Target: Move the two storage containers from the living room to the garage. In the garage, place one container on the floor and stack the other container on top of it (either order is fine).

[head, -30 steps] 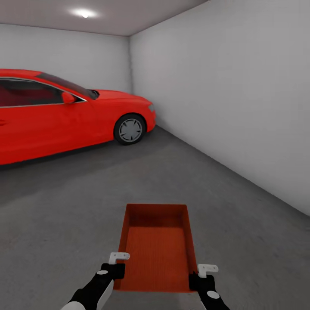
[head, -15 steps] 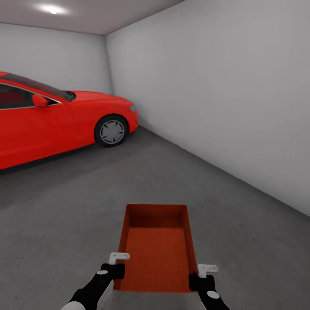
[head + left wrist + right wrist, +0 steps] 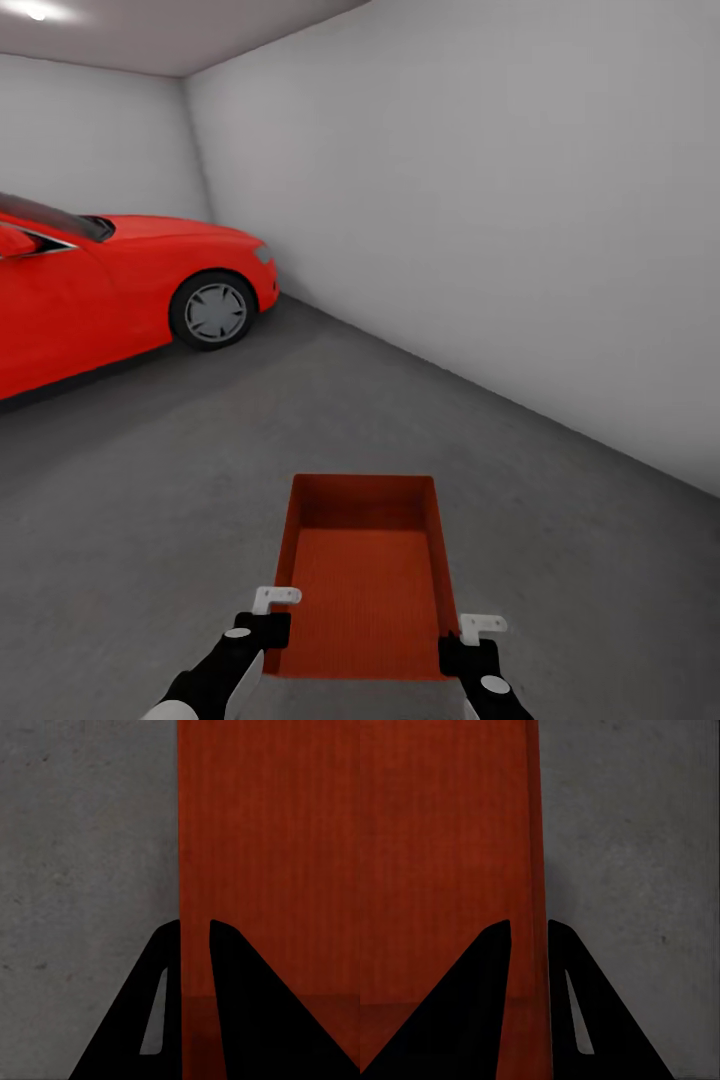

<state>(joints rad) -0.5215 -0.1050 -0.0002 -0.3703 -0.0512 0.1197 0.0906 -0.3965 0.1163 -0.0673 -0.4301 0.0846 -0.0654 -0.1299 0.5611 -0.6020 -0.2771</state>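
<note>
Grippers [image 3: 273,622] [image 3: 470,640] clamping storage container [image 3: 368,580] walls

**Black forearms, white fittings**

At the lower edge of the head view, two arms show. The left arm [image 3: 215,675] has a glossy black forearm over a white shell at the lower left corner, with a small round white cap near the wrist. The left gripper [image 3: 270,612] ends in a black block topped by a white bracket with small holes. The right gripper [image 3: 470,640] matches: black housing, white round cap, white perforated bracket. In the wrist views the fingers [image 3: 232,1005] are plain black wedges, one with a narrow slot.
</note>
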